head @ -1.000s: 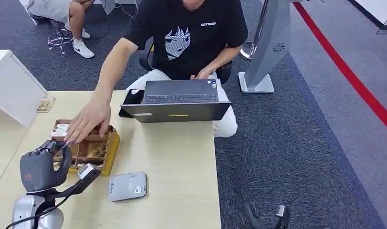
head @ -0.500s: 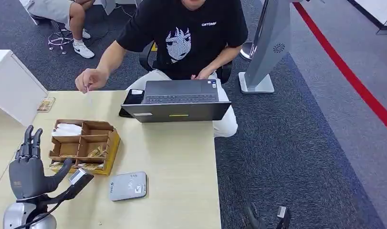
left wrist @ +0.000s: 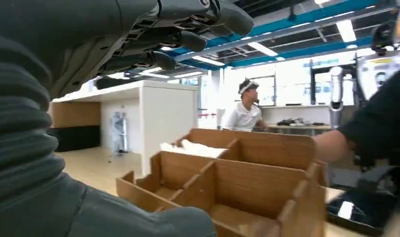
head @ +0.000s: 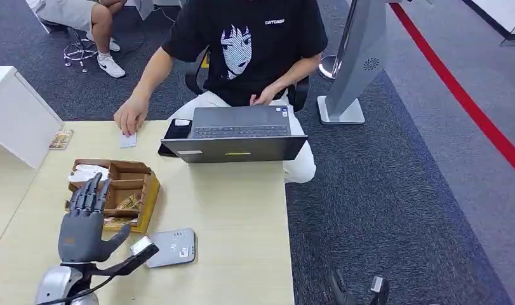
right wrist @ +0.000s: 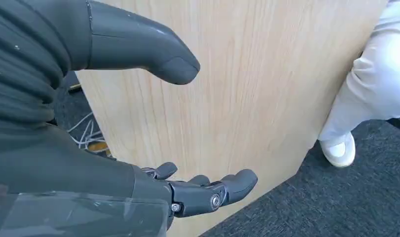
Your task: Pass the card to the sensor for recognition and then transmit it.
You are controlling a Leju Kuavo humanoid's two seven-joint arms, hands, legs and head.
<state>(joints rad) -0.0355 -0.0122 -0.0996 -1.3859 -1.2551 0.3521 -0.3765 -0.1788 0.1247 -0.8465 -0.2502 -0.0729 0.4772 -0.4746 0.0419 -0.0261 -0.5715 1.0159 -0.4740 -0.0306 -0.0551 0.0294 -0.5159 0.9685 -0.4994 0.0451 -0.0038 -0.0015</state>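
The left hand [head: 83, 222] hovers with its fingers spread and holds nothing, above the near edge of the wooden organizer [head: 147, 190], just beside the grey sensor [head: 170, 247] on the tabletop [head: 242, 222]. The card [head: 127, 140] lies at the far edge of the tabletop under a person's hand [head: 131, 114], well apart from the robot, so the handover looks finished (that is a judgement from where things lie). If another round follows, a fresh card must be taken from the organizer. Its far-left compartment holds crumpled white material [head: 86, 171]; a middle one holds some brownish items I cannot identify. The right hand [right wrist: 198, 190] hangs beside the desk, fingers apart and empty.
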